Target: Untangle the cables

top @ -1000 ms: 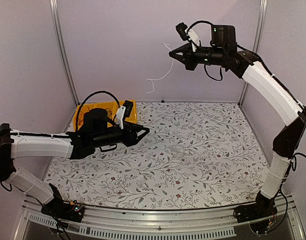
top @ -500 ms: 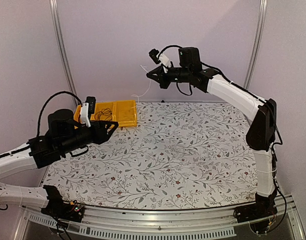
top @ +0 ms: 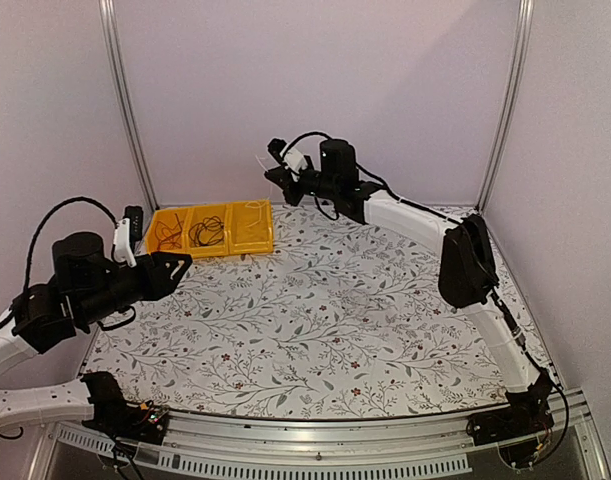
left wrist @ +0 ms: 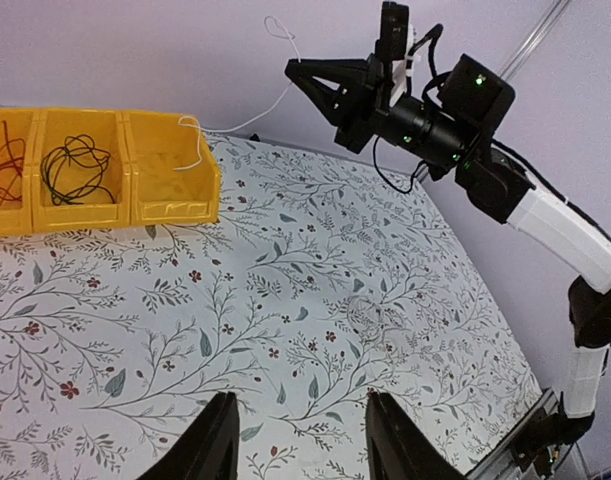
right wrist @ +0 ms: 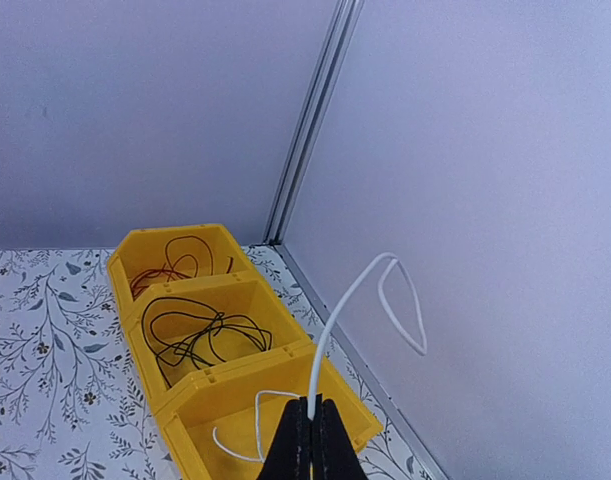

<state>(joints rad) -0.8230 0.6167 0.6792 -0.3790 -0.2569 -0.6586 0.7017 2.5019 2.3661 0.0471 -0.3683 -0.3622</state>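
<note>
Our right gripper [right wrist: 307,418] pinches the pale cable [right wrist: 337,305] tight at the bottom centre of the right wrist view, its tail curling into the nearest compartment of the yellow bin [right wrist: 235,378] and a loop rising to the right. Beyond, the black cable [right wrist: 197,335] lies in the middle compartment and the red cable [right wrist: 157,274] in the far one, so we judge only this last strand is left to drop. Our left gripper [left wrist: 300,412] hovers part open and empty over the table [left wrist: 315,250].

Bright, even, sharp; faint shadows
</note>
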